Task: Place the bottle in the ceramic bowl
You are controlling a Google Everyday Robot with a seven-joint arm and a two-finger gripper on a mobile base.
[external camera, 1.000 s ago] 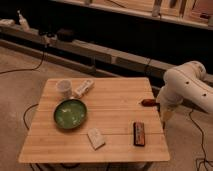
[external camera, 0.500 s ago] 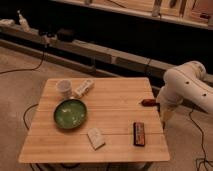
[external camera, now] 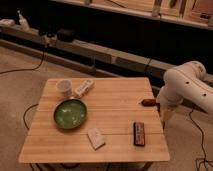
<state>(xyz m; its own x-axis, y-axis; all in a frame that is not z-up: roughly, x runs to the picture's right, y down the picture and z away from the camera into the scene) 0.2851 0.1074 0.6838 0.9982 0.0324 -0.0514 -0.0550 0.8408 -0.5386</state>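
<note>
Bottle (external camera: 84, 88) lies on the table (external camera: 117, 97) beside the ceramic bowl (external camera: 70, 114) — gripper (external camera: 162, 117) at the right edge, openness unclear.

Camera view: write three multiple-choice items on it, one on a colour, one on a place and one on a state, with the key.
1. The ceramic bowl is:
A. red
B. green
C. blue

2. The bottle is:
A. in the ceramic bowl
B. on the floor
C. on the table beside the white cup

3. With the end effector out by the table's right edge, the bottle is:
A. lying on its side
B. standing upright
C. stuck in the white cup

Key:
1 B: its glossy inside is green.
2 C: it rests on the wood next to the cup, behind the bowl.
3 A: its length lies flat on the tabletop, with nothing gripping it.
</note>
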